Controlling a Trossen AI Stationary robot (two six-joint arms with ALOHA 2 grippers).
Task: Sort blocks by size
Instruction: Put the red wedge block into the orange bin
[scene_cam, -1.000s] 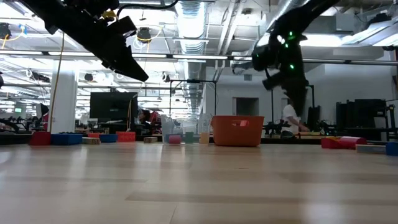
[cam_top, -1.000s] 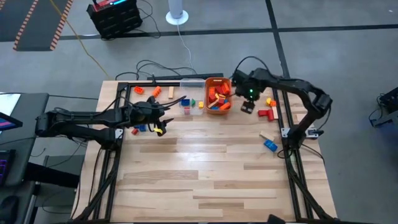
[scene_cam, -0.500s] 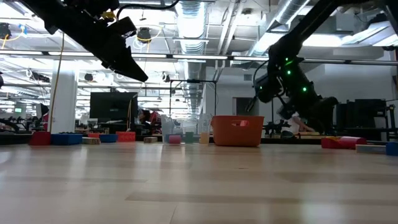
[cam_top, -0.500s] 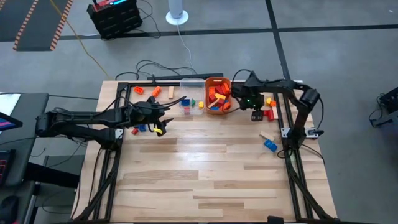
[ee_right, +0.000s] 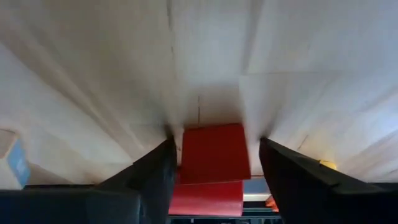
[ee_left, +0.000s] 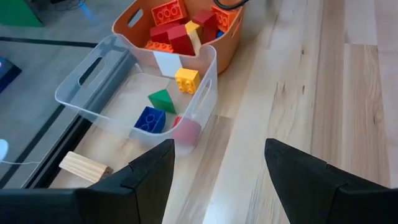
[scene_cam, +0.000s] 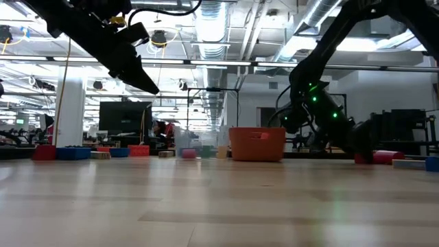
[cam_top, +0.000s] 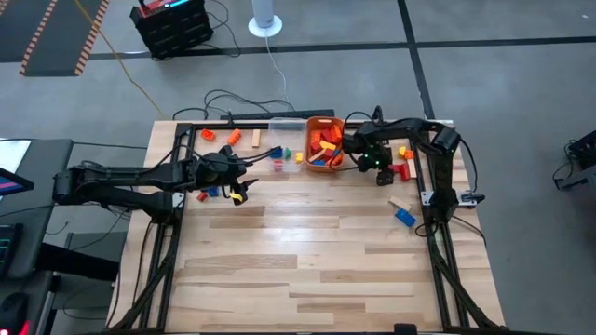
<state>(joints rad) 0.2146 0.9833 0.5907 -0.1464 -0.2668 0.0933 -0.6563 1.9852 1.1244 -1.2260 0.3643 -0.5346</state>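
- Right gripper (ee_right: 214, 155) is down at the table well to the right of the orange tub (cam_top: 325, 141), fingers spread around a red block (ee_right: 214, 152).
- Left gripper (ee_left: 217, 168) hovers near the clear tub (ee_left: 118, 81), fingers spread, empty.

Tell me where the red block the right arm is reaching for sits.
In the high view the red block lies near the right frame rail, well to the right of the orange tub. The right tool straddles it, open.

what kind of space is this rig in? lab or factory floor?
Most likely a robotics lab in an open industrial hall. The low view shows exposed ceiling ducts and a monitor at workstations behind; the high view shows a bare concrete floor around the wooden table.
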